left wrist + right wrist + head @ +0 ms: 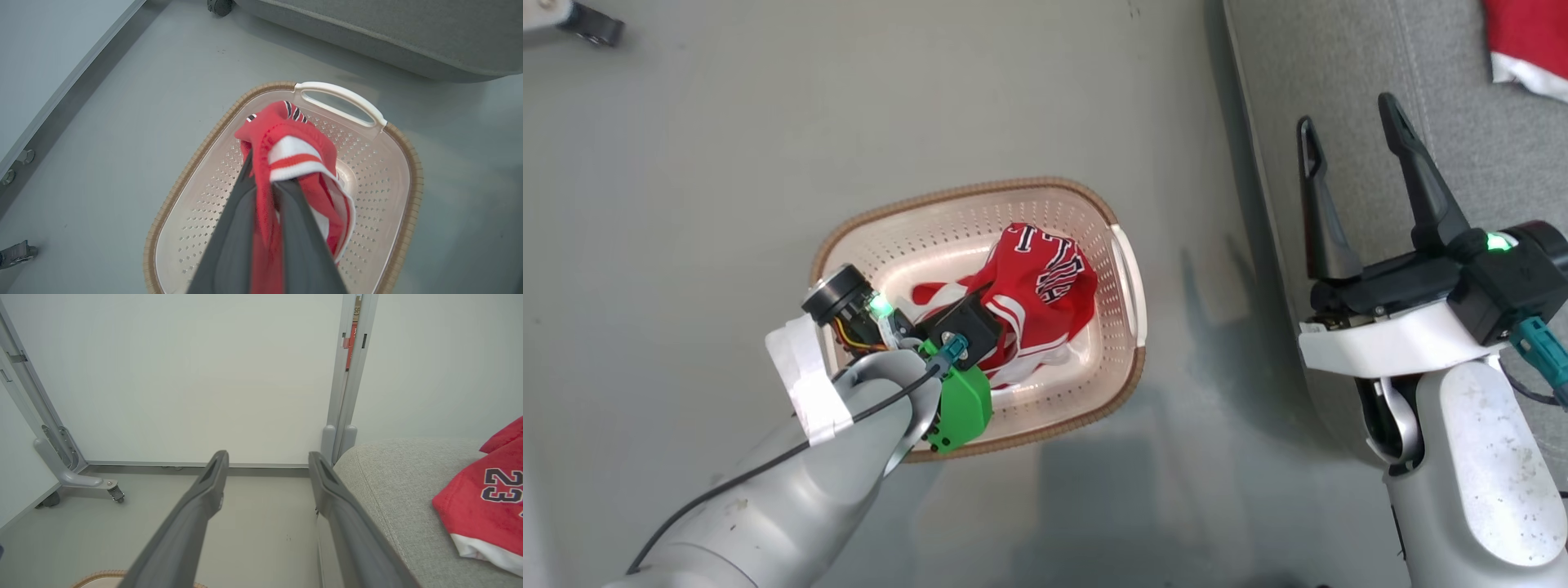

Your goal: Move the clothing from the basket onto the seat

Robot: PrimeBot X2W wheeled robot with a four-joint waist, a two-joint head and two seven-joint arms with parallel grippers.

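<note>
Your left claw [263, 183] is clamped together on a bunched fold of the red jersey with white-and-red striped trim [286, 134], and the rest of that cloth hangs and trails inside the cream perforated plastic basket with the brown woven-look rim [964, 194], which sits on the floor beside the large grey woven-fabric seat cushion [1339, 65]. The pinch looks narrow, only a ridge of fabric between the fingers, so you should expect it might slide out under the garment's own weight if you swing fast, dropping it on the floor between basket and seat. The loose trailing part could catch on the rim or the white side handle [341, 100] as you lift, and since the basket looks light, a snag would likely drag or tip it. Your right claw [1347, 114] stands with its fingers wide apart and empty over the near edge of the seat, right across the likely carry path, so hanging cloth could drape over it. The other red garment with a dark number and white hem [486, 498] lies on the seat already; landing on top of it risks pushing it off
</note>
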